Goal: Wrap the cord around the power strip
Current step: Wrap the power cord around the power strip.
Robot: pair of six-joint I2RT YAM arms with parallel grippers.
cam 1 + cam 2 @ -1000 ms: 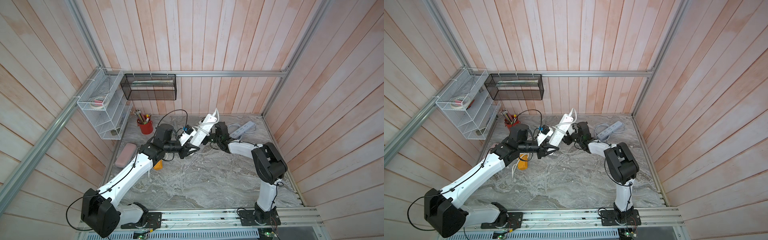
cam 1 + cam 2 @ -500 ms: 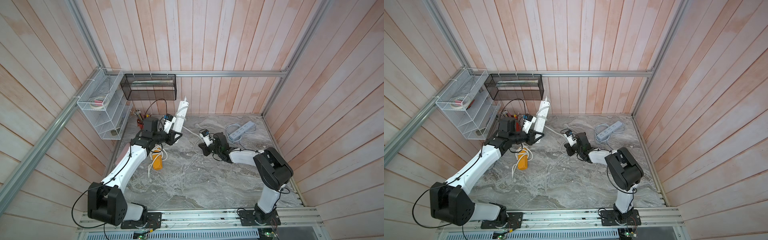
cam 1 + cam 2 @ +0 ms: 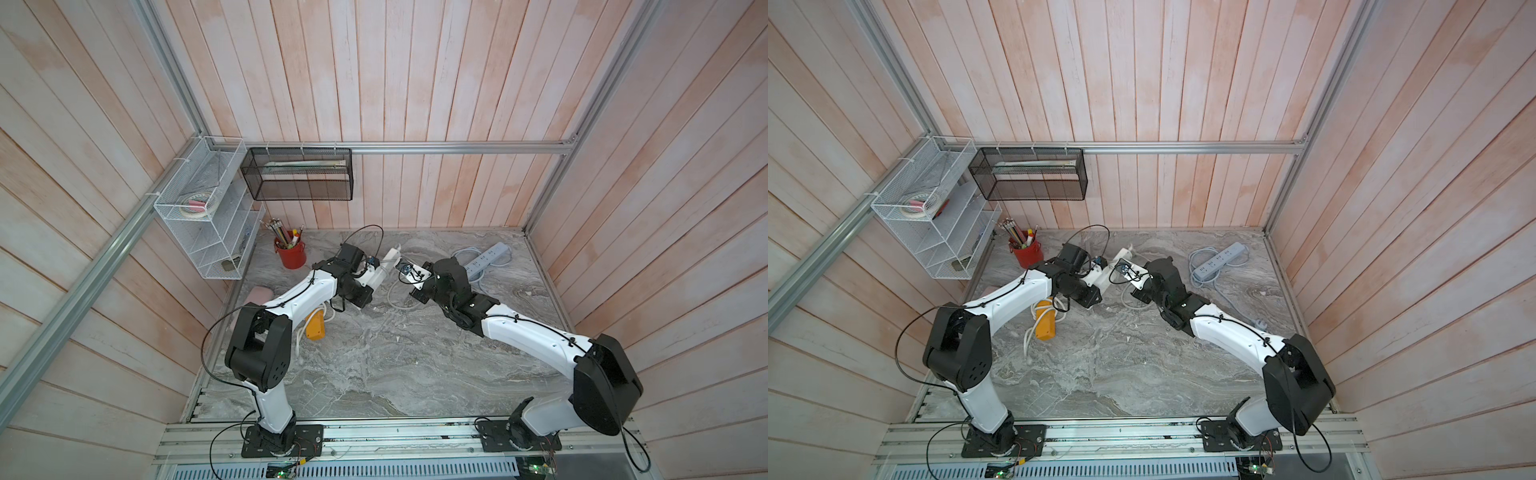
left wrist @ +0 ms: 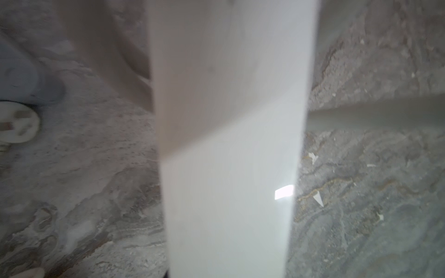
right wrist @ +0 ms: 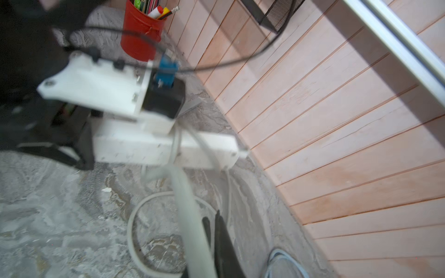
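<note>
My left gripper (image 3: 371,283) clamps the white power strip (image 3: 388,259) aloft; my right gripper (image 5: 213,226) pinches its cord (image 5: 190,216). Too hard a pull could twist the strip loose.

Both top views overlook the table (image 3: 374,365); 2 wrist views closely face the power strip (image 5: 134,146).

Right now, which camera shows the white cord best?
The right wrist view: the white cord runs up close and crosses the power strip. Both top views show only a small loop; the left wrist view shows blurred stretches.
</note>
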